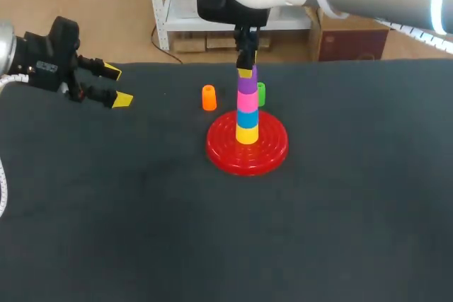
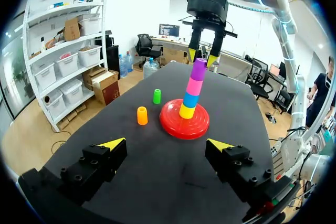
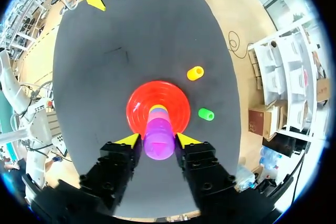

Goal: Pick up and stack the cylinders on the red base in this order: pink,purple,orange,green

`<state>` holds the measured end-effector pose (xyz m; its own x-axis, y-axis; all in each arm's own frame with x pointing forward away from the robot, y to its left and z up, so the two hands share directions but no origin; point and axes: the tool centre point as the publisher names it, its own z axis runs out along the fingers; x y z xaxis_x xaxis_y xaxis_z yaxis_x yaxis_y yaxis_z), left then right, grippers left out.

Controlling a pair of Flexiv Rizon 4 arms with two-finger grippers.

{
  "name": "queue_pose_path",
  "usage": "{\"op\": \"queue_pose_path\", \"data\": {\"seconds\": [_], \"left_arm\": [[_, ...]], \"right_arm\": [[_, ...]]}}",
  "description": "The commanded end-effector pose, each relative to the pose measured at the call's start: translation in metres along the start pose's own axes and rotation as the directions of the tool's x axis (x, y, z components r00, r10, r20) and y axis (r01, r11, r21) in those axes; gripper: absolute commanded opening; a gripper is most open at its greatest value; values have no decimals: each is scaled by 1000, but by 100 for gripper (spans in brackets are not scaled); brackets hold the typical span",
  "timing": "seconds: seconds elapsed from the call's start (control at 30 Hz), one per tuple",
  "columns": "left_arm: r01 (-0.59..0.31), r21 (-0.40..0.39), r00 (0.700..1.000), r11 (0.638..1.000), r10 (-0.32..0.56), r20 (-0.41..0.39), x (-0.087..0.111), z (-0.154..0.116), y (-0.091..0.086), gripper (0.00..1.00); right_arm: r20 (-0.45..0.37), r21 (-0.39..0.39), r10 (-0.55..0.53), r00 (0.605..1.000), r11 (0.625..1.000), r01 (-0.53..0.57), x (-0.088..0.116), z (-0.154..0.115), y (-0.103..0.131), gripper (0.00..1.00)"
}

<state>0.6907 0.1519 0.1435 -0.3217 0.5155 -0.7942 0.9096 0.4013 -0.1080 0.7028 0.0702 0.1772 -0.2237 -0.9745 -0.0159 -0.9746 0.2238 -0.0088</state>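
Red base (image 1: 269, 150), mid-counter (image 1: 141, 210): carries 1 upright stack with pink cylinder (image 1: 246, 101) and purple cylinder (image 1: 246, 84) uppermost. Your right gripper (image 2: 203, 57) sits at the purple top; you cannot tell whether its jaws grip. Orange cylinder (image 1: 209, 97), likely next: upright beside the base, nearer your right gripper than your left gripper (image 1: 117, 84), jaws wide, empty; green cylinder (image 1: 261, 93) behind the base.

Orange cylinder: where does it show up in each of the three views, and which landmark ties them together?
Head view: the small plastic orange cylinder stands just left of the round red base.
Left wrist view: the orange cylinder stands beside the red base, next to the small green cylinder.
Right wrist view: the orange cylinder sits beyond the red base, near the green cylinder.
Shared landmark: the red base.
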Motion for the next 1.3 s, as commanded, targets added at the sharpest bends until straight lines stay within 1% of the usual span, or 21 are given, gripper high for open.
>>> {"op": "queue_pose_path", "data": {"seconds": [0.03, 0.2, 0.27, 0.37, 0.4, 0.6, 0.7, 0.77, 0.87, 1.07, 1.3], "left_arm": [[-2, 0, 1000, 1000, 2, 3, 1, 0, 0, 100], [-2, 0, 1000, 1000, 2, 3, 1, 0, 0, 100], [-2, 0, 1000, 1000, 2, 3, 1, 0, 0, 100], [-2, 0, 1000, 1000, 2, 3, 1, 0, 0, 100], [-2, 0, 1000, 1000, 2, 3, 1, 0, 0, 100], [-2, 0, 1000, 1000, 2, 3, 1, 0, 0, 100], [-2, 0, 1000, 1000, 2, 3, 1, 0, 0, 100], [-2, 0, 1000, 1000, 2, 3, 1, 0, 0, 100], [-2, 0, 1000, 1000, 2, 3, 1, 0, 0, 100], [-2, 0, 1000, 1000, 2, 3, 1, 0, 0, 100], [-2, 0, 1000, 1000, 2, 3, 1, 0, 0, 100]], "right_arm": [[7, 32, 0, 1000, 1000, 0, 0, -10, 7, 100], [32, 64, 3, 999, 998, -5, -7, -28, 7, 100], [47, 68, 9, 999, 998, -12, -16, -33, 3, 100], [47, 64, 8, 999, 998, -11, -31, -31, -6, 100], [45, 58, 8, 999, 998, -10, -41, -28, -12, 100], [30, 30, 36, 999, 999, -37, -82, -6, -44, 100], [25, 7, 63, 998, 998, -63, -96, 10, -57, 100], [40, -29, 95, 995, 995, -94, -107, 23, -66, 100], [10, -36, 108, 994, 994, -108, -121, 33, -73, 100], [-41, -45, 138, 990, 989, -140, -136, 54, -80, 100], [-105, -59, 175, 979, 982, -182, -139, 74, -84, 100]]}}
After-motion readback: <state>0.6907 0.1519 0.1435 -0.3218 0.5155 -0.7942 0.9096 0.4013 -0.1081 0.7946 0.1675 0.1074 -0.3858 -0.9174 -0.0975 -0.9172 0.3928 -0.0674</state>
